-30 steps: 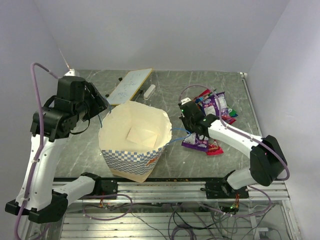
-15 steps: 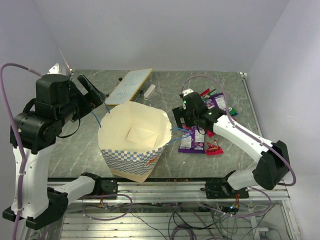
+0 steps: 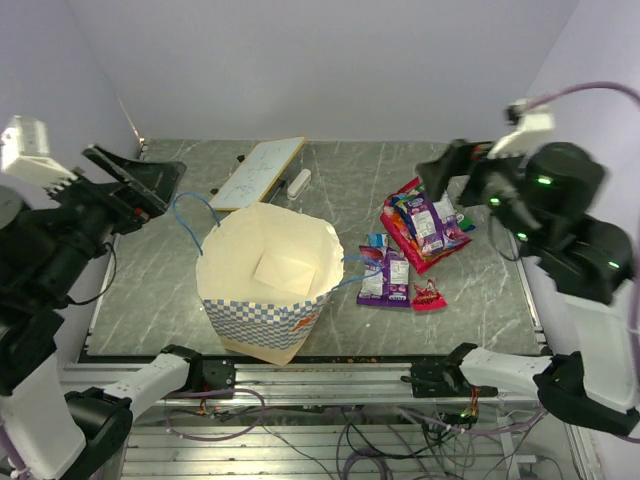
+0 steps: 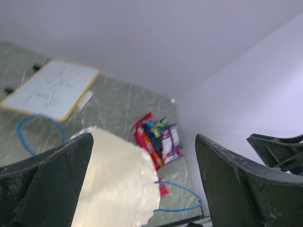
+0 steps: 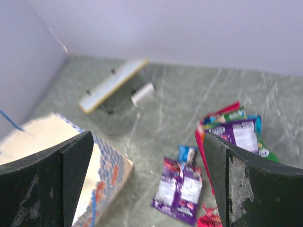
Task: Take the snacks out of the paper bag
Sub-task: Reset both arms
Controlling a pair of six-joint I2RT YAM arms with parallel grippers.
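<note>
Although the paper bag [image 3: 262, 300] stands upright near the front edge of the table [image 3: 330, 190], between the two arms, you can see no packet inside it from above. There is only a pale flat panel [image 3: 283, 270] at the bottom, which I judge to be the bag's own floor. The snacks [image 3: 425, 225] lie on the table to the right of the bag: a pile with the big red bag farther back, and a purple packet [image 3: 385, 275] with a small red packet [image 3: 428, 296] nearer, just beside the right string handle [image 3: 352, 268]. So the task looks finished, or almost.

The left gripper [image 4: 143, 142] is high at the left, its fingers wide apart and holding nothing. The right gripper [image 5: 147, 137] is high at the right, also spread and empty.

If you want to check inside the bag, its mouth opens straight upward, so you must come down from above, not from the side. From the left gripper the bag lies to the right and toward the bases, with nothing between. From the right gripper it lies to the left, with the snacks on the way. The left one seems a little nearer.

Be careful with the rim: it is tall, soft paper, and a finger that catches it may tip the bag. The left handle loop [image 3: 190, 215] also sticks out toward the left arm. The whiteboard [image 3: 260, 170] and a small white block [image 3: 298, 182] lie behind the bag, apart from it.
</note>
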